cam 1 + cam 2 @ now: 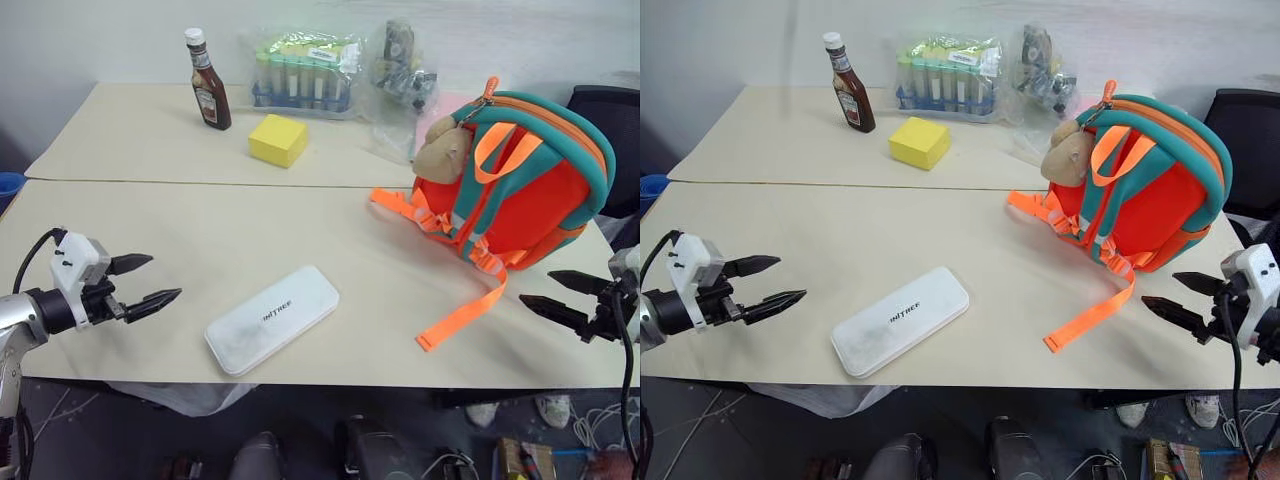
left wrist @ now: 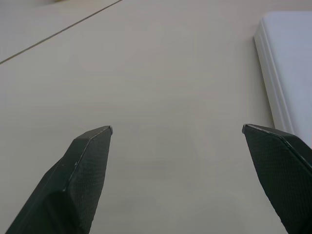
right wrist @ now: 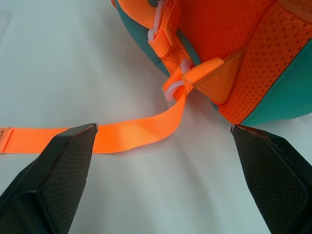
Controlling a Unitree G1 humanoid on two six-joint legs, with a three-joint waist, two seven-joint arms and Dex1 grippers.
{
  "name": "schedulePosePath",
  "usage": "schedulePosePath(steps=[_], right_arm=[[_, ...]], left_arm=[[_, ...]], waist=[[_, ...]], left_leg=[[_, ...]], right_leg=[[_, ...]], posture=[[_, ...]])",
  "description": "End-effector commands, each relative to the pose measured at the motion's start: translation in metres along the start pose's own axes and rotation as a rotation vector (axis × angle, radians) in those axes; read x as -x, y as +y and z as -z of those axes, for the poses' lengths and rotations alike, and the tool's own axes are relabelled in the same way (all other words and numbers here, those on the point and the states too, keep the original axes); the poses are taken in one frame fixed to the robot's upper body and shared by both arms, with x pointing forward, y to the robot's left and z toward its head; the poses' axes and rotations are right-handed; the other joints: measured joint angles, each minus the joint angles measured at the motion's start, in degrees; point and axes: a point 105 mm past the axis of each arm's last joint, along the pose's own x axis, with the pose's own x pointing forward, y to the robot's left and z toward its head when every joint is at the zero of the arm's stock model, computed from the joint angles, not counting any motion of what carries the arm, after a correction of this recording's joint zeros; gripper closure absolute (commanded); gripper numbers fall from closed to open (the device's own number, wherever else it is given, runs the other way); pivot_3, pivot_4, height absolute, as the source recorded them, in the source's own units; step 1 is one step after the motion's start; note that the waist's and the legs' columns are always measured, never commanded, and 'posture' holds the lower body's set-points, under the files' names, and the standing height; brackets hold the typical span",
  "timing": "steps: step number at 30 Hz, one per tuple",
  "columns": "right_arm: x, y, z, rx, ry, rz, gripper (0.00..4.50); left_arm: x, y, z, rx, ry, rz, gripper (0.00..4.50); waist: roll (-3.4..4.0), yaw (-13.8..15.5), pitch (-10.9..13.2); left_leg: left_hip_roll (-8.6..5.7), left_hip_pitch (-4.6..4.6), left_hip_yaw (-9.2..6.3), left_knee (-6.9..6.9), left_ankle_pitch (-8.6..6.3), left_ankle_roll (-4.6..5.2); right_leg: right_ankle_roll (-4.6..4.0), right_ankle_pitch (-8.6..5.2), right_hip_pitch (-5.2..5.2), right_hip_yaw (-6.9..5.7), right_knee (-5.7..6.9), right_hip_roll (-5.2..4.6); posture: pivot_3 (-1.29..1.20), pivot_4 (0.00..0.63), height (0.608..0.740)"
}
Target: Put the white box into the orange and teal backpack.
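- Nearby, the white box [image 1: 272,319] lies flat at the table's [image 1: 150,230] near edge, centre.
- Right of it stands the orange and teal backpack [image 1: 520,185].
- Left gripper [image 1: 145,283] and right gripper [image 1: 550,292] flank them, jaws apart, empty.

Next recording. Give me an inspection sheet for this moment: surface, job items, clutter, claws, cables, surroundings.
Surface: two beige tables pushed together, seam between them.
Job items: white box flat near the front edge; orange and teal backpack standing at the right, zip looks shut, one strap trailing toward the front edge.
Clutter: sauce bottle, yellow block, bagged tubes and another clear bag at the back.
Claws: left claw open, beside the box, empty; right claw open, empty, aimed at the strap.
Cables: black leads at both wrists.
Surroundings: black chair behind the backpack; shoes on the floor.
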Motion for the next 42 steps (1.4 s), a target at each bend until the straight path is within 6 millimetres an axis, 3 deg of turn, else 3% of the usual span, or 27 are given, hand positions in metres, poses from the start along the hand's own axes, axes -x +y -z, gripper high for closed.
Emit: schedulePosePath(steps=[1,17,22,24,27,29,35,38,42], right_arm=[[0.001,0.002,-0.01,0.025,-0.025,-0.008,0.02],[-0.004,0.009,-0.017,0.056,-0.023,-0.017,0.02],[-0.017,0.027,-0.032,0.122,-0.032,-0.093,0.02],[-0.026,0.044,-0.035,0.156,-0.028,-0.173,0.0],[-0.048,0.082,-0.035,0.257,0.003,-0.343,0.56],[-0.063,0.096,-0.035,0.307,0.01,-0.4,1.2],[-0.099,0.119,-0.036,0.356,-0.005,-0.497,3.34],[-0.131,0.127,-0.034,0.368,-0.006,-0.503,4.32],[-0.165,0.137,-0.032,0.37,-0.001,-0.497,4.32]], left_arm=[[0.004,0.001,-0.01,-0.035,-0.025,-0.007,0.0],[0.004,-0.001,-0.01,-0.006,0.011,-0.008,0.0],[0.002,-0.021,-0.009,-0.024,0.037,0.081,0.0],[0.002,-0.038,-0.005,-0.036,0.069,0.162,0.39],[0.004,-0.065,0.006,-0.048,0.131,0.29,1.15],[0.006,-0.077,0.013,-0.06,0.181,0.352,1.75],[0.013,-0.1,0.029,-0.068,0.273,0.462,3.65],[0.006,-0.102,0.044,-0.097,0.321,0.454,4.5],[-0.002,-0.111,0.049,-0.06,0.319,0.493,4.5]], waist=[[0.0,0.0,0.0],[0.0,-0.1,0.0],[0.03,-0.3,0.0],[0.03,-0.3,0.0],[0.03,-0.5,0.0],[0.04,-0.4,0.0],[0.07,-0.2,0.0],[0.07,-0.3,0.0],[0.08,-0.4,0.1]], left_leg=[[0.0,0.0,0.0,0.0,0.0,0.0],[0.0,0.0,0.0,0.0,0.01,-0.03],[0.01,0.0,0.01,-0.01,0.01,-0.04],[0.01,0.0,-0.01,-0.01,0.02,-0.05],[0.03,0.01,0.0,-0.02,0.03,-0.08],[0.02,0.0,-0.02,-0.02,0.02,-0.07],[0.0,-0.02,-0.05,-0.01,-0.01,-0.01],[0.0,-0.02,-0.04,0.01,-0.01,0.0],[0.0,-0.07,-0.03,0.02,0.0,-0.01]], right_leg=[[0.0,0.0,0.0,0.0,0.0,0.0],[0.0,0.0,0.0,0.0,0.0,0.0],[0.0,0.0,-0.01,0.0,0.03,0.0],[0.0,0.0,-0.01,0.0,0.02,0.01],[0.0,0.0,-0.01,0.0,0.0,0.0],[0.0,0.0,-0.01,0.0,0.01,0.0],[-0.02,-0.01,-0.03,-0.04,-0.03,-0.02],[-0.03,-0.01,-0.02,-0.04,-0.03,-0.03],[-0.08,-0.04,-0.14,-0.04,0.07,-0.02]], posture=[[0.0,0.15,0.74],[0.0,0.15,0.74],[0.0,0.15,0.74],[0.0,0.15,0.74],[0.0,0.15,0.74],[0.0,0.15,0.74],[0.0,0.15,0.74],[0.0,0.15,0.74],[0.0,0.15,0.74]])
